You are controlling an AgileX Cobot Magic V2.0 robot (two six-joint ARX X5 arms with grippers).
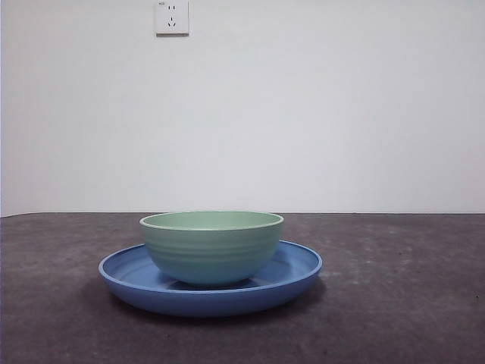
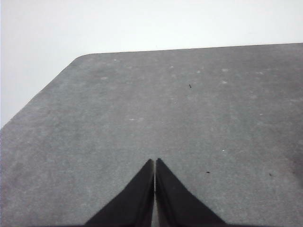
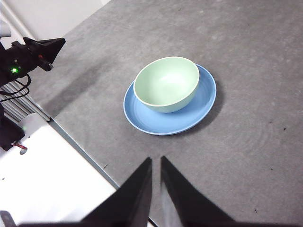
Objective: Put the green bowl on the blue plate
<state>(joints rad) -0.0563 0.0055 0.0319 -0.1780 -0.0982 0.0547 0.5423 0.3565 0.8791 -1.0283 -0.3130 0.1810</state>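
Sage-green and upright, the bowl (image 1: 211, 246) sits inside the plate (image 1: 299, 267), resting on the plate's floor a little off centre, toward one side of the rim; the plate lies flat on the grey table (image 1: 409, 303); a wall socket (image 1: 172, 17) shows high behind. The right gripper (image 3: 156, 163) hangs well apart from the pair, jaws nearly together with only a thin slit between, holding nothing; the left gripper (image 2: 155, 163) looks over bare table, jaws pressed closed, also empty. By my reading the placing is done, and the step in hand is the retreat; nothing more seems called for than keeping both arms clear of the bowl.
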